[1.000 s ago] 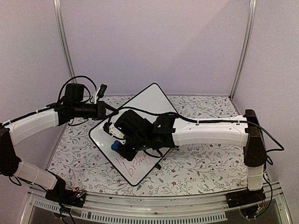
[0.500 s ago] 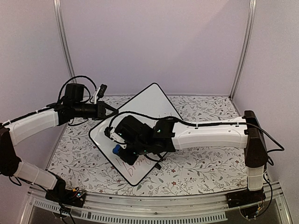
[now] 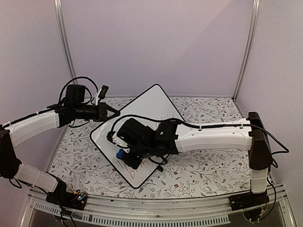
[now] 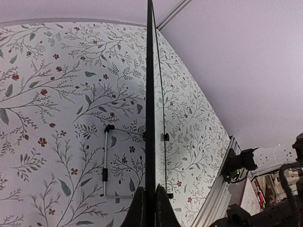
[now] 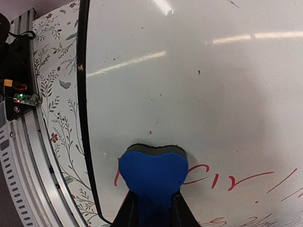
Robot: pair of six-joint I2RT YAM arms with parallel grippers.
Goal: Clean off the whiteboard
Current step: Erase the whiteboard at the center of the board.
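Note:
The whiteboard (image 3: pixel 154 106) is held at a slant as a diamond above the floral table. Red handwriting (image 5: pixel 236 179) crosses its near part. My left gripper (image 3: pixel 115 111) is shut on the board's left rim. In the left wrist view that rim (image 4: pixel 150 94) runs edge-on as a black line up from between my fingertips (image 4: pixel 150 204). My right gripper (image 3: pixel 124 158) is shut on a blue eraser (image 3: pixel 120 154). The eraser (image 5: pixel 152 172) presses its dark felt face on the board (image 5: pixel 189 71), over the start of the red writing, close to the black rim (image 5: pixel 84 94).
A thin wire stand (image 4: pixel 105 163) lies on the floral cloth (image 3: pixel 203 168) beside the board's edge. An aluminium rail (image 3: pixel 156 208) with both arm bases runs along the near edge. Frame posts (image 3: pixel 64 42) and pale walls close in the back and sides.
My right arm has slid the blue eraser a little toward the near corner of the board, covering more of the red writing. The left arm and the board have stayed still.

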